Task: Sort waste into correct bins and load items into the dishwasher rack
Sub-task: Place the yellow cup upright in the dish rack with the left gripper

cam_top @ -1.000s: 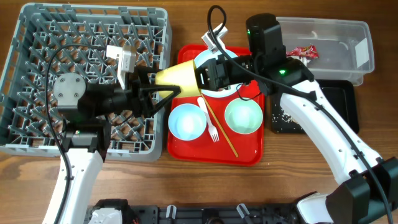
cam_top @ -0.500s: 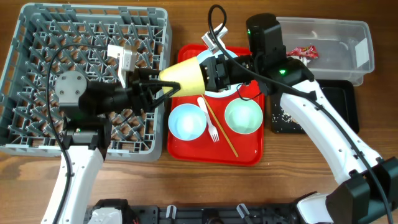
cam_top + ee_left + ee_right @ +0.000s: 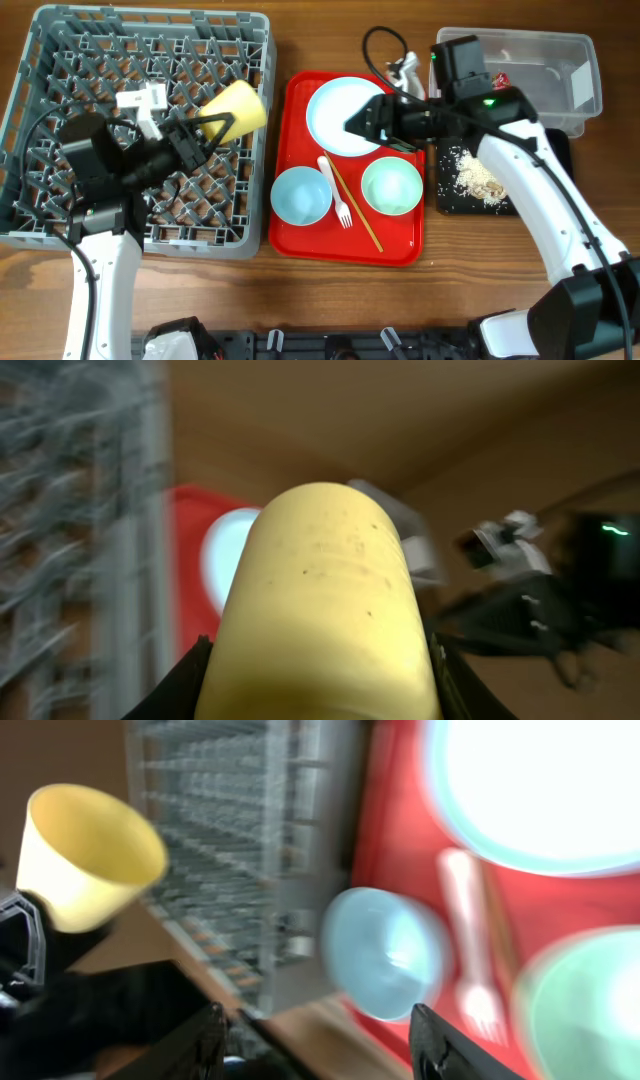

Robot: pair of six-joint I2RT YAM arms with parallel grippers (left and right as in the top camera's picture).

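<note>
The small yellow cup (image 3: 240,106) lies sideways in my left gripper (image 3: 214,127), held above the right part of the grey dishwasher rack (image 3: 60,60). In the left wrist view the cup (image 3: 320,580) fills the frame between both fingers (image 3: 196,682). My right gripper (image 3: 354,125) hangs open and empty over the white plate (image 3: 330,105) on the red tray (image 3: 400,248). The tray also carries a blue bowl (image 3: 302,195), green bowl (image 3: 392,187), fork (image 3: 340,203) and chopsticks (image 3: 356,208). The wrapper (image 3: 497,82) sits in the clear tub (image 3: 560,50); scraps (image 3: 478,178) lie in the black tray (image 3: 552,160).
The right wrist view is blurred; it shows the cup (image 3: 90,855), rack (image 3: 250,840), blue bowl (image 3: 385,955), fork (image 3: 470,940) and plate (image 3: 540,790) beyond my open gripper (image 3: 320,1035). Bare wooden table lies in front of the rack and tray.
The right gripper let go of the yellow cup and drew back right over the plate. The left gripper shut on the cup and carried it left over the rack.
</note>
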